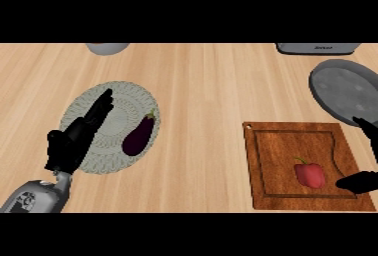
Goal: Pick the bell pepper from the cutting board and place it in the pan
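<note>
A red bell pepper (pixel 310 174) lies on the brown wooden cutting board (pixel 275 155) at the lower right. The grey pan (pixel 345 91) sits beyond the board, at the right edge. My right hand (pixel 359 180) enters from the right edge; its thumb rests just right of the pepper and a finger points up along the board's right side, so the hand is spread beside the pepper and not closed on it. My left hand (pixel 74 137) rests open at the left, fingers straight, over a patterned plate.
A pale patterned plate (pixel 129 97) at the left carries a dark purple eggplant (pixel 139 135). A grey bowl (pixel 108 47) and a grey appliance (pixel 317 48) stand at the counter's far edge. Bare wood lies between plate and board.
</note>
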`<control>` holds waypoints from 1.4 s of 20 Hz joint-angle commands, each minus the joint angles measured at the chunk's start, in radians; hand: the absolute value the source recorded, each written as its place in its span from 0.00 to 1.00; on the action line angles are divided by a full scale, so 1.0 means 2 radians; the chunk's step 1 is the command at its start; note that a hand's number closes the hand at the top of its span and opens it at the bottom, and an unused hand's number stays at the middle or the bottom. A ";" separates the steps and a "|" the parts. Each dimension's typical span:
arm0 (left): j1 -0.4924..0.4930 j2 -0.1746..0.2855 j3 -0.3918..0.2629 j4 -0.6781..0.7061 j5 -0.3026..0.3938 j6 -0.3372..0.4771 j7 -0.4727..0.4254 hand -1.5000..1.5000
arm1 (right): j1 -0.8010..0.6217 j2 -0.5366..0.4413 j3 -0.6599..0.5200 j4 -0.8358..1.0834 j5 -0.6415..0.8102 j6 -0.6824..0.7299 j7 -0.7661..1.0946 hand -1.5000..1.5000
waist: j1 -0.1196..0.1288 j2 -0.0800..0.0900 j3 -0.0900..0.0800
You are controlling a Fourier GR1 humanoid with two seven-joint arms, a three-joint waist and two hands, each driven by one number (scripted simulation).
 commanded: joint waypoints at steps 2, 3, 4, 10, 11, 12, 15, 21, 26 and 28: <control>-0.007 -0.005 -0.012 -0.006 -0.015 -0.001 0.003 0.50 | -0.058 -0.015 0.053 -0.013 -0.017 0.156 0.134 0.00 | 0.013 0.001 0.000; 0.003 -0.009 -0.005 0.008 -0.009 -0.003 -0.014 0.50 | -0.078 -0.015 0.051 -0.018 -0.038 0.192 0.162 0.00 | 0.013 0.002 -0.001; -0.018 0.000 0.003 0.004 -0.005 -0.008 0.015 0.50 | -0.084 -0.001 0.063 -0.012 -0.048 0.213 0.181 0.00 | 0.011 0.002 0.000; 0.015 0.001 0.012 -0.012 -0.008 -0.012 0.005 0.50 | -0.130 0.072 0.093 -0.009 -0.085 0.282 0.307 0.00 | 0.004 -0.001 0.001; -0.002 -0.013 0.006 0.008 -0.020 -0.003 0.001 0.50 | -0.155 0.086 0.097 -0.014 -0.092 0.292 0.344 0.00 | 0.002 0.000 0.001; 0.002 -0.008 0.017 -0.012 -0.009 -0.011 0.010 0.50 | -0.146 0.087 0.096 -0.007 -0.078 0.275 0.340 0.00 | 0.001 -0.001 0.001; -0.006 -0.005 0.020 -0.024 -0.011 -0.015 0.032 0.50 | -0.170 0.104 0.109 0.028 -0.064 0.269 0.338 0.00 | 0.001 -0.001 0.002; 0.010 -0.017 0.023 -0.006 -0.021 -0.020 0.010 0.50 | -0.140 0.101 0.128 -0.004 -0.038 0.275 0.364 0.00 | -0.004 -0.002 0.001; 0.007 -0.021 0.027 -0.026 -0.030 -0.021 0.029 0.50 | -0.124 0.085 0.114 0.042 -0.013 0.261 0.304 0.00 | -0.003 -0.001 0.002; 0.014 -0.012 0.047 -0.023 -0.019 -0.037 0.025 0.50 | -0.145 0.098 0.102 0.028 -0.021 0.288 0.334 0.00 | -0.003 -0.001 0.002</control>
